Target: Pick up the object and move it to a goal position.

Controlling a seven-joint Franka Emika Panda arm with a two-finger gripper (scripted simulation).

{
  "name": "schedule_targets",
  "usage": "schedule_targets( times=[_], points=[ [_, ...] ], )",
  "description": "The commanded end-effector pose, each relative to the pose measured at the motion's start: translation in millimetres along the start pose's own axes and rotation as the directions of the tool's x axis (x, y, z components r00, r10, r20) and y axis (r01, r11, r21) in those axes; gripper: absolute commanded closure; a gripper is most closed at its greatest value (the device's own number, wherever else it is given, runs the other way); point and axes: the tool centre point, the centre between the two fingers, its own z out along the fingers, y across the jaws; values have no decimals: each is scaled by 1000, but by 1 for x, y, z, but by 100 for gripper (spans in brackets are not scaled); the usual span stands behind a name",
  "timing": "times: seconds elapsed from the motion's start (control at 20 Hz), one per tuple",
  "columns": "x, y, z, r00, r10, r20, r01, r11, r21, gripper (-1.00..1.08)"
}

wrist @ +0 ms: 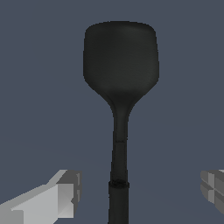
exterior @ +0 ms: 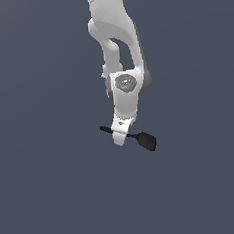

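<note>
The jaws stand wide apart in the wrist view, one finger (wrist: pixel 52 197) on each side of the spoon's (wrist: pixel 120 109) handle, neither touching it. In the exterior view the gripper (exterior: pixel 120 138) hangs over the spoon (exterior: pixel 141 137) on the table (exterior: pixel 45 195), crossing its handle, with the head toward the exterior view's right.

I see the tool (wrist: pixel 131 192) straddling the black utensil's (wrist: pixel 120 83) handle, fingers (wrist: pixel 61 194) wide apart, a clear gap on each side of the handle. Only that utensil lies on the counter (exterior: pixel 45 195); bare surface all round it, left, right, near and far.
</note>
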Motion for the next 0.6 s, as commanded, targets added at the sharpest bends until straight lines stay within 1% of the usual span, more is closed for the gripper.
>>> schedule_targets(
  times=[0.0, 0.2, 0.55],
  points=[
    [1, -2, 2, 1000, -30, -1, 30, 1000, 1, -92],
    [2, -3, 4, 999, -50, -1, 50, 999, 1, -92],
    [1, -3, 12, 999, -47, -1, 47, 999, 2, -92]
  ],
)
